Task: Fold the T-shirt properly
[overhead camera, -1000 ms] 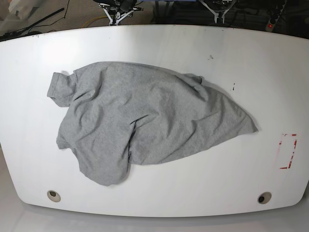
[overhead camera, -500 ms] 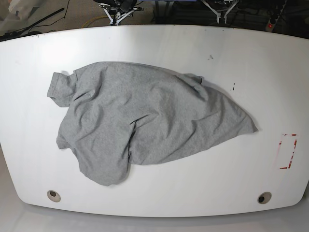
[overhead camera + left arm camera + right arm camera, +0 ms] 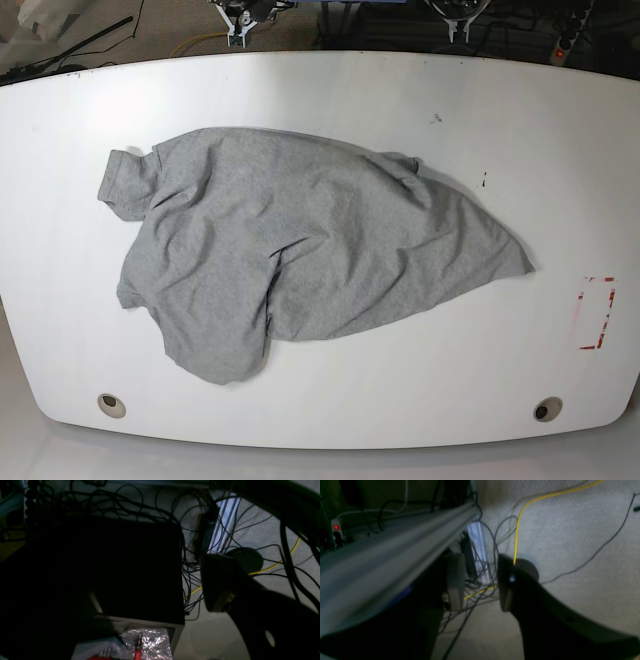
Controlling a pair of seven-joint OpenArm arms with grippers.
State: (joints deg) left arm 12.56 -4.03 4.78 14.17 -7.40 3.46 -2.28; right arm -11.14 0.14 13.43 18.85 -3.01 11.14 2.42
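Both claws have pulled back farther beyond the far edge of the table (image 3: pixel 330 80), well away from the T-shirt (image 3: pixel 290 250), which lies crumpled and unmoved. The right claw (image 3: pixel 480 585) is spread with nothing between its fingers; the left claw (image 3: pixel 220 585) shows only one finger, but the claw is mostly open.

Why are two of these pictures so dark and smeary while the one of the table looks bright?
Base view: evenly lit and sharp, though the white table bows at its edges from lens distortion around the T-shirt. Left wrist view: badly underexposed, mostly black, showing cables on the floor. Right wrist view: dim and blurred, especially the grey rail; the right tool shows only as dark silhouettes.
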